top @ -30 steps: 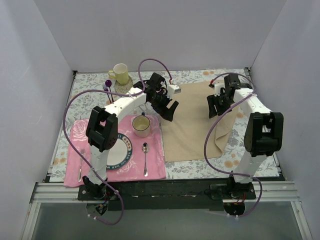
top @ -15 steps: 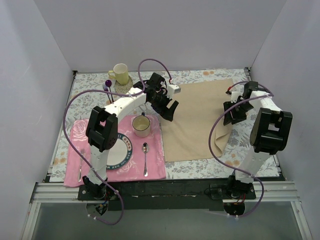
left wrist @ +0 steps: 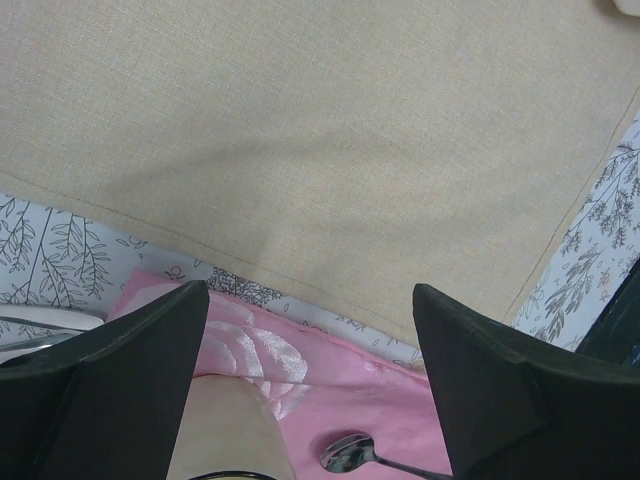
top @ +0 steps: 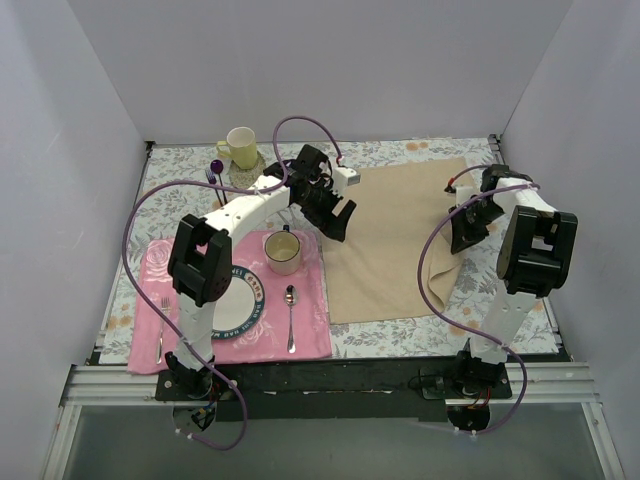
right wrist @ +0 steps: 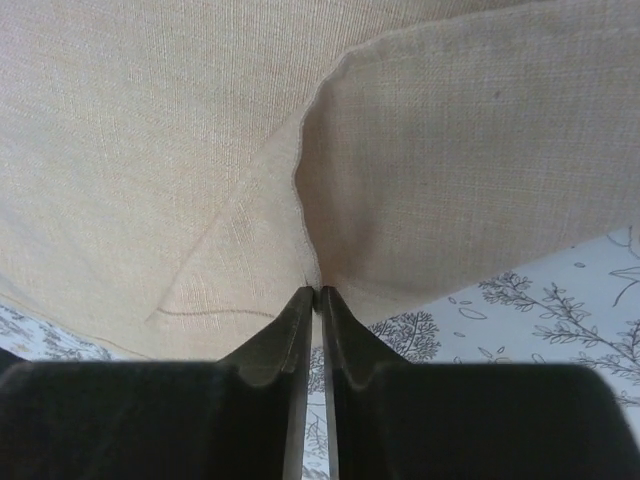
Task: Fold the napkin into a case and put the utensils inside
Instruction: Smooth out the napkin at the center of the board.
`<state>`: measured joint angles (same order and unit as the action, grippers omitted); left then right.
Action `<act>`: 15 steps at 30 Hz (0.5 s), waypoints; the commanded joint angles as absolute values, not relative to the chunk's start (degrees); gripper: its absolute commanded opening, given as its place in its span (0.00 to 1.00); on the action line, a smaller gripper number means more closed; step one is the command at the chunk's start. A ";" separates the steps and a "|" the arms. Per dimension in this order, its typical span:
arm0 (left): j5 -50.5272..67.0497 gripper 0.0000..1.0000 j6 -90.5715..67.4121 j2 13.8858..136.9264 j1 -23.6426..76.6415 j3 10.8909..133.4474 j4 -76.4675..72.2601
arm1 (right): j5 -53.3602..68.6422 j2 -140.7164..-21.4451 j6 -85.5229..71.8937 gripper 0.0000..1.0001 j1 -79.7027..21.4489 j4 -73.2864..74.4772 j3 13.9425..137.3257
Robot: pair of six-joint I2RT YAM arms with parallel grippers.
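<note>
The beige napkin (top: 385, 240) lies spread on the tablecloth, and its right side is doubled over into a flap (right wrist: 480, 150). My right gripper (top: 465, 230) is at that right edge, its jaws shut on the cloth's hem (right wrist: 317, 290). My left gripper (top: 337, 216) hovers open over the napkin's left edge (left wrist: 300, 130) and holds nothing. On the pink placemat (top: 310, 335) a silver spoon (top: 290, 318) lies right of the plate, its bowl (left wrist: 348, 452) also in the left wrist view. A silver fork (top: 160, 328) lies left of the plate.
A cream cup (top: 283, 250) and a blue-rimmed plate (top: 240, 300) sit on the placemat, close under the left arm. A yellow mug (top: 240, 146) and a purple-handled fork (top: 213, 172) stand at the back left. White walls enclose the grey floral tablecloth (top: 400, 152).
My right gripper has moved right, from over the napkin to its right edge, and has shut on the cloth. The left arm has not moved.
</note>
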<state>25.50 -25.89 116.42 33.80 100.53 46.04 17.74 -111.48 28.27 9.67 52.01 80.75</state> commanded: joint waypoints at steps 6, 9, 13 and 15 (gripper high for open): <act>26.19 0.82 -24.96 111.97 33.40 99.85 45.18 | 16.36 -107.14 32.16 0.01 13.53 61.60 84.81; 26.63 0.82 -24.26 111.80 33.40 99.32 45.44 | 13.29 -104.60 35.50 0.01 17.30 66.68 85.17; 26.89 0.80 -22.85 110.22 33.49 95.99 44.91 | 4.33 -98.63 43.66 0.01 22.31 67.86 78.24; 27.42 0.79 -22.50 110.04 33.49 95.02 45.00 | -1.63 -94.32 47.53 0.48 22.67 65.49 74.37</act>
